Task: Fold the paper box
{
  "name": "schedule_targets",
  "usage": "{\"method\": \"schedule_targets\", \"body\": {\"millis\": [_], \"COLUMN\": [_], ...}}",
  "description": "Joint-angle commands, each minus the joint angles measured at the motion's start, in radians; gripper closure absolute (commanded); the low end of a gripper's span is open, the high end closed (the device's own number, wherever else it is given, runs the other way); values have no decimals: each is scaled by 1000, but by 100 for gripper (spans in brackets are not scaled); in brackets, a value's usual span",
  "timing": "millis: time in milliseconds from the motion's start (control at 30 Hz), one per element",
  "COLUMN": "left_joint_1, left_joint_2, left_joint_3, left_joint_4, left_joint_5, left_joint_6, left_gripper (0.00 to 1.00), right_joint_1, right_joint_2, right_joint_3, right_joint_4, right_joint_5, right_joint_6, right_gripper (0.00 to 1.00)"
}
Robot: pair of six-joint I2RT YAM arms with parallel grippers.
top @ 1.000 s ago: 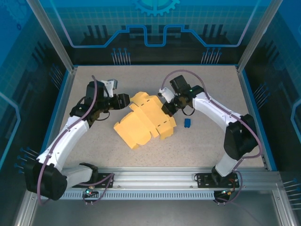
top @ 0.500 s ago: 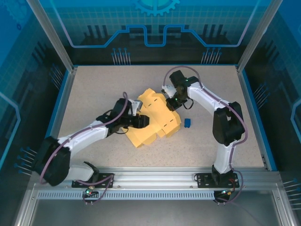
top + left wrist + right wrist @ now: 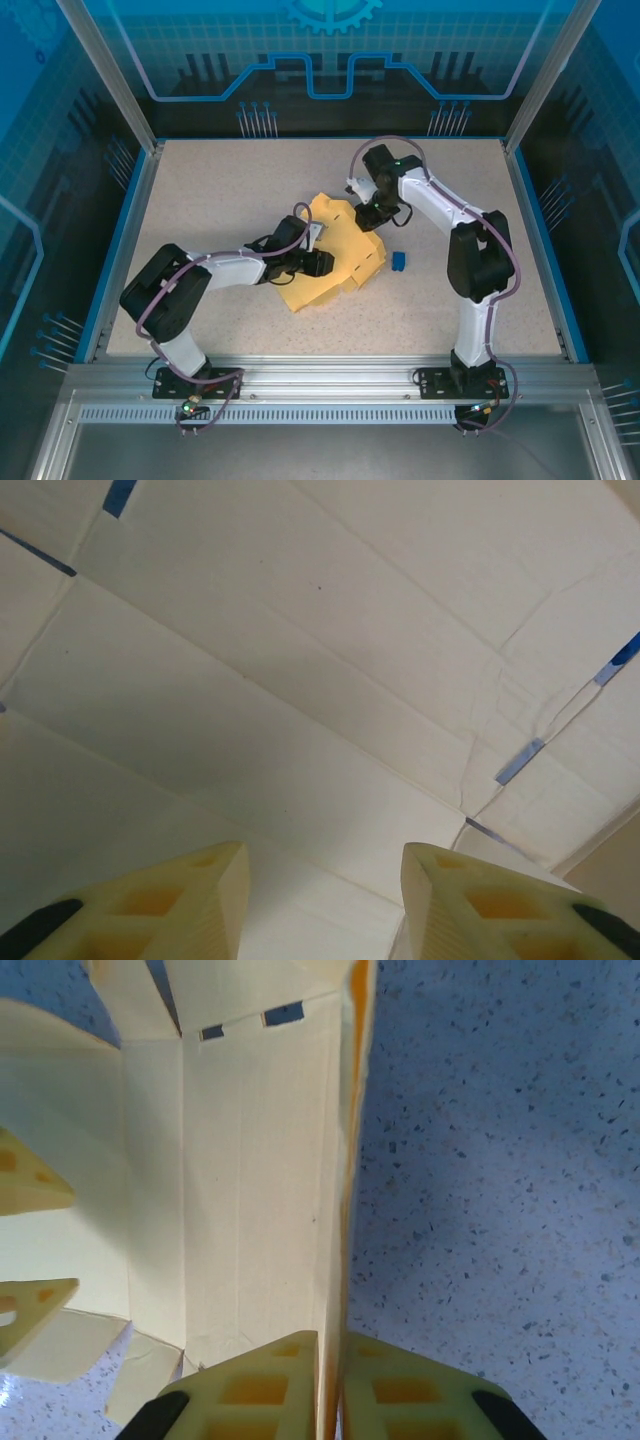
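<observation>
A small blue object [image 3: 398, 262] lies on the speckled table [image 3: 240, 190] just to the right of the paper box [image 3: 340, 250], apart from it and not touched by either arm. From above, my left arm lies across the box's left side and hides part of that edge.

The paper box is near the middle of the table, more a partly folded sheet than a container. Its flaps spread toward the near edge. On the right wrist camera one long panel [image 3: 260, 1160] stands up like a wall, with two small slots near its far end.

The left arm is bent sharply at the elbow, and its forearm runs low to the right. The left claw [image 3: 318, 263] sits over the box's near-left part. On its wrist camera the claw [image 3: 325, 880] has its fingers spread, with creased cardboard close beyond them. I cannot tell whether they touch it.

The right arm climbs from its base and reaches back toward the far left. The right claw [image 3: 368, 215] is at the box's far right corner. On its wrist camera the claw [image 3: 330, 1360] is pinched onto the upright panel's edge.
</observation>
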Motion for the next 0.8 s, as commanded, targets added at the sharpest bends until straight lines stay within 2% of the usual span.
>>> {"method": "schedule_targets", "body": {"millis": [0, 133, 500, 600, 767], "left_joint_1": [-5, -5, -5, -5, -3], "left_joint_2": [22, 27, 9, -8, 23], "left_joint_3": [-4, -33, -48, -57, -55], "left_joint_4": [68, 104, 96, 85, 72], "left_joint_5": [-15, -10, -12, -28, -29], "left_joint_6": [23, 16, 4, 10, 3], "left_gripper": [56, 57, 57, 57, 58], "right_joint_1": [-28, -42, -44, -49, -67], "right_joint_2": [-16, -27, -67, -73, -55], "right_joint_3": [-23, -52, -119, -118, -124], "right_joint_4": [51, 105, 184, 166, 157], "right_joint_5": [-123, -187, -173, -163, -244], "right_joint_6": [-10, 1, -28, -53, -48], "right_gripper": [88, 92, 100, 100, 95]}}
